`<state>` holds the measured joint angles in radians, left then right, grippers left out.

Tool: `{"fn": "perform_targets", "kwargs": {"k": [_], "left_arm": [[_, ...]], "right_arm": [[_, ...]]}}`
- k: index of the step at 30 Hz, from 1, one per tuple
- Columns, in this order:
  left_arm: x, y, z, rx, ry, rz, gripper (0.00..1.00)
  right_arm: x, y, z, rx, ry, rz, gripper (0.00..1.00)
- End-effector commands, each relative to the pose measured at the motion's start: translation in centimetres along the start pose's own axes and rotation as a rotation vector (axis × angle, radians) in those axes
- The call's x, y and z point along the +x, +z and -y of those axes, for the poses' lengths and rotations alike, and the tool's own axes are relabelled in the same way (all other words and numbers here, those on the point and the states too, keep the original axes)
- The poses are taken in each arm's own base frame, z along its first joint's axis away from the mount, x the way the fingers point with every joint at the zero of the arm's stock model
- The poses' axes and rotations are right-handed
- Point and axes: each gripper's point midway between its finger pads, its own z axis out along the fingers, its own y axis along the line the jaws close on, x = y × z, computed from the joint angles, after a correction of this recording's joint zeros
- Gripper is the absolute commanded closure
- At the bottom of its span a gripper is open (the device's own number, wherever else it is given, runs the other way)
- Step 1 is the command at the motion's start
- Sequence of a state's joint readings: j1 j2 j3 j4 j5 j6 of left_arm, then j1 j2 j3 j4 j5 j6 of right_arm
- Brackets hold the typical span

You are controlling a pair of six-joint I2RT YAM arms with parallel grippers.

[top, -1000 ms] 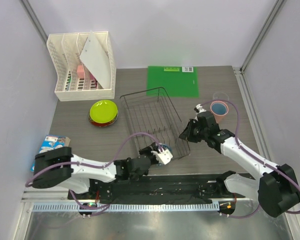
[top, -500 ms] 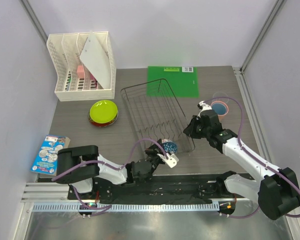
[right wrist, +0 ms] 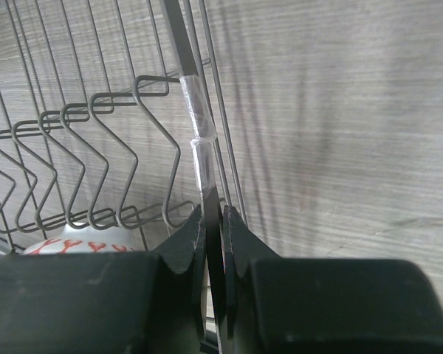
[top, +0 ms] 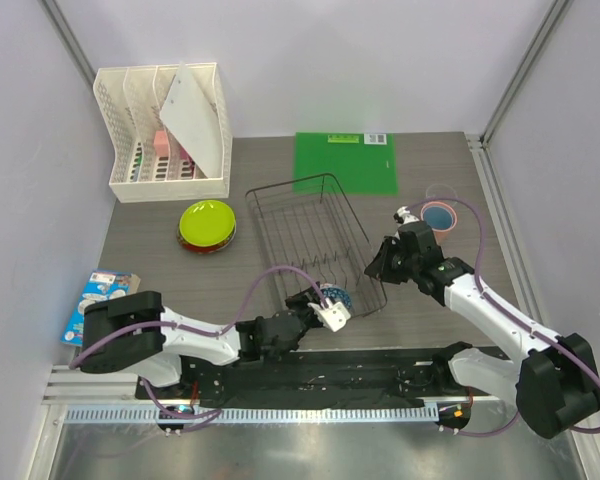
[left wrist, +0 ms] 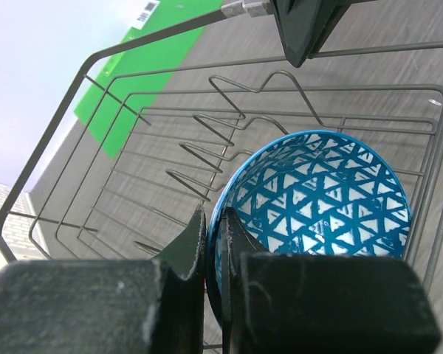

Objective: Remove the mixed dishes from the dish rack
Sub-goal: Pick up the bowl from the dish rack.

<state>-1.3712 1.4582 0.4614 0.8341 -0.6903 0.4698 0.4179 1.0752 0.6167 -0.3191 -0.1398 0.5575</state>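
Yellow-green plate (top: 207,222) sits left of centre, outside the dish rack (top: 302,215). Left gripper (top: 327,312), lower centre, pinches rim of blue-and-white bowl (top: 339,297) at rack's near end. Right gripper (top: 376,266), right of centre, clamps rack's right rim wire.

left wrist: lower rim of blue-and-white bowl (left wrist: 317,192) hidden behind left hand (left wrist: 213,225) at frame bottom | right wrist: dish rack (right wrist: 96,147) cut off at top and left edges; white red-marked object (right wrist: 74,245) at lower left mostly hidden, unidentifiable | top external: dark red plate (top: 206,248) shows only a rim under yellow-green plate (top: 207,222)
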Motion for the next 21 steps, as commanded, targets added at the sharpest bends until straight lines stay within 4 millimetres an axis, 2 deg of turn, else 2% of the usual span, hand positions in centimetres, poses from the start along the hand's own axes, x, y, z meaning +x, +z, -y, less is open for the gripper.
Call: {"fn": "perform_targets", "kwargs": {"k": [1,5,11,14,21], "left_arm": [[-5.8,0.0,-4.5,-0.136,-0.190,0.151,1.00],[-7.0,-0.1,-5.6,-0.161,-0.190,0.175,1.00],[-8.4,-0.7,-8.7,-0.307,-0.135,0.224,1.00],[-9.1,-0.8,-9.3,-0.324,-0.114,0.246,1.00],[-12.3,-1.5,-11.1,-0.331,-0.125,0.330,1.00]], "right_arm": [[1.3,-0.4,-1.7,-0.043,0.146,-0.075,0.99],[1.4,-0.3,-1.7,-0.048,0.155,-0.081,0.99],[2.0,-0.2,-2.2,-0.073,0.173,-0.112,0.99],[2.2,-0.1,-2.1,-0.071,0.177,-0.118,0.99],[2.4,0.1,-2.0,-0.069,0.185,-0.128,0.99]]}}
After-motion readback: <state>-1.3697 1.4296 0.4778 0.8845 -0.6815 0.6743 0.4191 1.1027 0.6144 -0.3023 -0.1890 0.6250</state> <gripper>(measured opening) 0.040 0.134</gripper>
